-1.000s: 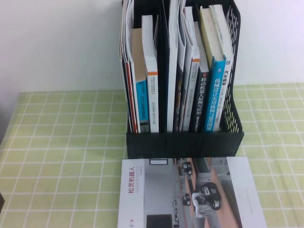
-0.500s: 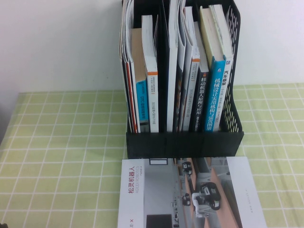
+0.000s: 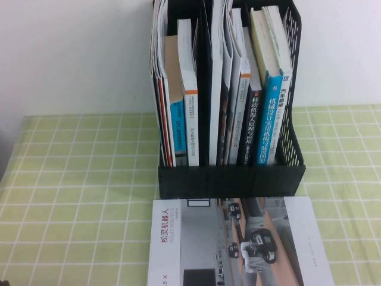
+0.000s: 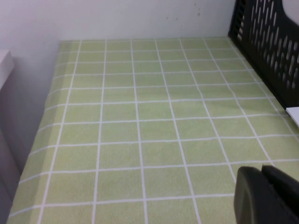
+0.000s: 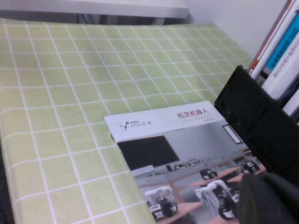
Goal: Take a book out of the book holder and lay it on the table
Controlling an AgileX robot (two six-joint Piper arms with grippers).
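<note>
While neither arm shows in the high view, the scene reads as follows.

Book holder: the black book holder (image 3: 231,179) stands at the upper centre of the high view, against the white wall (image 3: 71,53), with its low front wall facing the camera and perforated sides.

Upright books: several upright books (image 3: 268,89) stand spine-out in its compartments, a blue-spined one at the right end.

Book on the table: the book (image 3: 238,241) lies flat, cover up, at the bottom centre of the high view, its far edge just beside the holder's front wall; the cover bears red Chinese characters and a photo of robot arms.

Tablecloth: a green tablecloth (image 3: 77,196) with a white grid covers the table.

Left gripper: the left gripper (image 4: 266,196) shows only as a dark shape in the lower right corner of the left wrist view, above bare cloth; I cannot tell its opening, and nothing is seen in it.

Right gripper: the right gripper (image 5: 268,200) is a dark blur in the lower right corner of the right wrist view, over the flat book; its opening cannot be told either.
</note>
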